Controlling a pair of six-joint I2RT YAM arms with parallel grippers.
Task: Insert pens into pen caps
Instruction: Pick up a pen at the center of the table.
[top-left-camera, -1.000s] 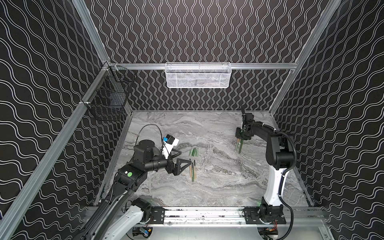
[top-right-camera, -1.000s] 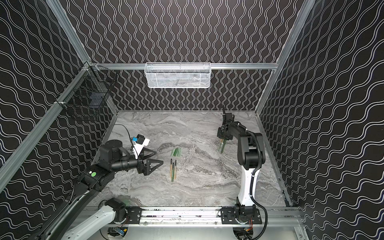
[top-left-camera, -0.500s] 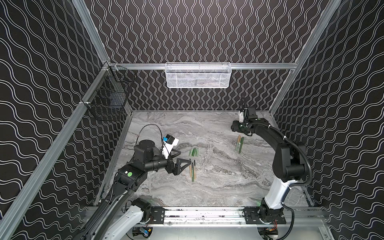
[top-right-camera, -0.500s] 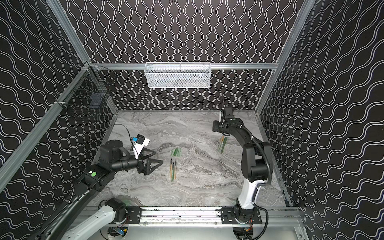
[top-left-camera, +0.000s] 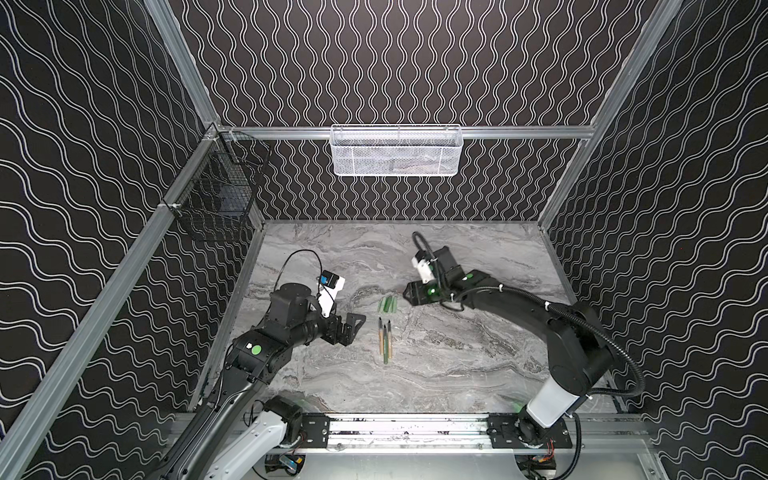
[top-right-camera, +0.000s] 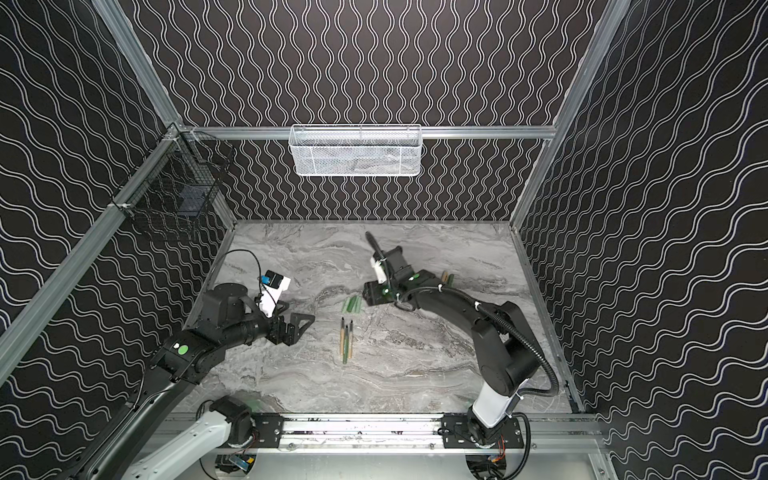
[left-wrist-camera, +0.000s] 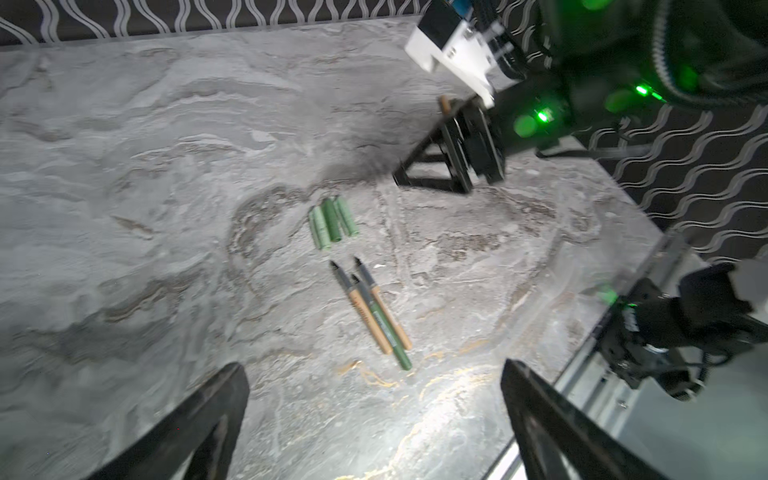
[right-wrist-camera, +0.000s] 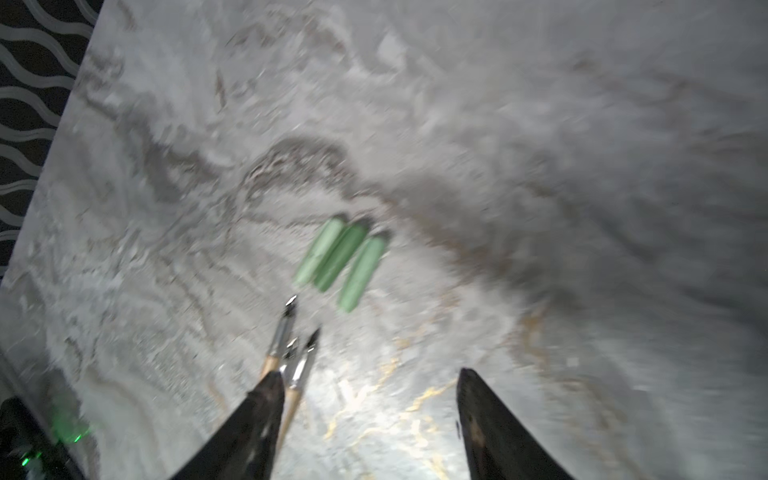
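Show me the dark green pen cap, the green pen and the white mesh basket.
dark green pen cap (left-wrist-camera: 331, 221): left wrist view, middle of its tube.
green pen (left-wrist-camera: 381, 323): left wrist view, middle of its barrel.
white mesh basket (top-left-camera: 395, 160): in a top view, front wall.

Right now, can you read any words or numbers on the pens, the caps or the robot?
Nothing here can be read.
On the pens: faint print along the barrels, too blurred to read.
On the pen caps: no print shows.
On the small white sticker: too small to read.
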